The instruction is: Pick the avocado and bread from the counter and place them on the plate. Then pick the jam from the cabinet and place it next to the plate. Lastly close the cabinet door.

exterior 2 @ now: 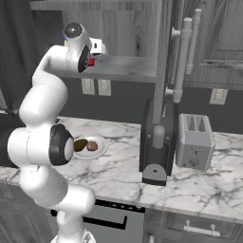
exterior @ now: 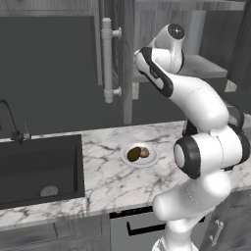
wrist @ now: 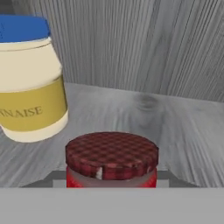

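The gripper [exterior 2: 93, 60] is up inside the open cabinet [exterior 2: 128, 28], pressed together on the jam [wrist: 111, 161], which sits on the pale shelf [wrist: 183, 131]. In the hand view the jar's red checked lid is close below the camera; the fingertips just show at the bottom of that view, and from the right base view just a sliver of red shows beside the hand. A mayonnaise jar [wrist: 30, 78] with a blue lid stands on the shelf behind and to one side of the jam, cut off at the frame edge.

The cabinet door [exterior: 125, 63] stands swung out edge-on, its white bar handle [exterior: 107, 59] facing the sink side.

Below, the counter [exterior: 108, 166] carries the plate [exterior: 152, 159] with the avocado [exterior: 134, 154] and the bread [exterior: 144, 153] lying on it, touching each other. In the right base view the arm's elbow hides part of the plate. A dark sink [exterior: 39, 169] with a faucet [exterior: 12, 122] is sunk into the counter to the left. To the right stand a toaster [exterior 2: 194, 140] and a dark coffee machine [exterior 2: 155, 147], whose upper part is hidden by the door's edge.
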Robot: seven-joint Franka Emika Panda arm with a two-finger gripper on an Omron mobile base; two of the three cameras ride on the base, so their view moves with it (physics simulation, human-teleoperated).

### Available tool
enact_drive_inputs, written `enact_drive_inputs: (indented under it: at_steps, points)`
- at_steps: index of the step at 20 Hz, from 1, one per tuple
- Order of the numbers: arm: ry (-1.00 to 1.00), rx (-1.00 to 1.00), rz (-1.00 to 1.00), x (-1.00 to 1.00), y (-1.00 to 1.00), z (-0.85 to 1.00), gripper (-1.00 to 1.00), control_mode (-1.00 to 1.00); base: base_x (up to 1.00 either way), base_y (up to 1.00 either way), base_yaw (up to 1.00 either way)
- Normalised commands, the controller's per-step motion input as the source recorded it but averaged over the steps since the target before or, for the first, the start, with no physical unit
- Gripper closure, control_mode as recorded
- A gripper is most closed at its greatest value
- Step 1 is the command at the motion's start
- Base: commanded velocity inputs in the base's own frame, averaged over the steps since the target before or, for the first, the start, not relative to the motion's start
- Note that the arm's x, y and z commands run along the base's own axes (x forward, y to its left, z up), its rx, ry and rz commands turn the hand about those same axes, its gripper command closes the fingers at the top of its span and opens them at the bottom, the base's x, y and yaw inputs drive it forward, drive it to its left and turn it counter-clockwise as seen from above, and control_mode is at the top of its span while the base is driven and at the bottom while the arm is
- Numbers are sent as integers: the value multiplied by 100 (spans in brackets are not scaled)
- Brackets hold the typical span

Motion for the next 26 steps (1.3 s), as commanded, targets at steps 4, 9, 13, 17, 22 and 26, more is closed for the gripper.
enact_drive_inputs:
  at_steps: [4,9,13,17,22,26]
  points:
    - [-20,6,0,-97,-49,23,100,-100,0,0,0]
    - [-30,12,0,-100,-56,53,100,-100,0,0,0]
    - [-24,12,0,-100,-42,37,100,-100,0,0,0]
    - [-9,6,0,-100,-7,4,100,-100,0,0,0]
    - [0,0,0,-100,0,0,100,-100,0,0,0]
    - [0,0,0,-100,0,0,100,-100,0,0,0]
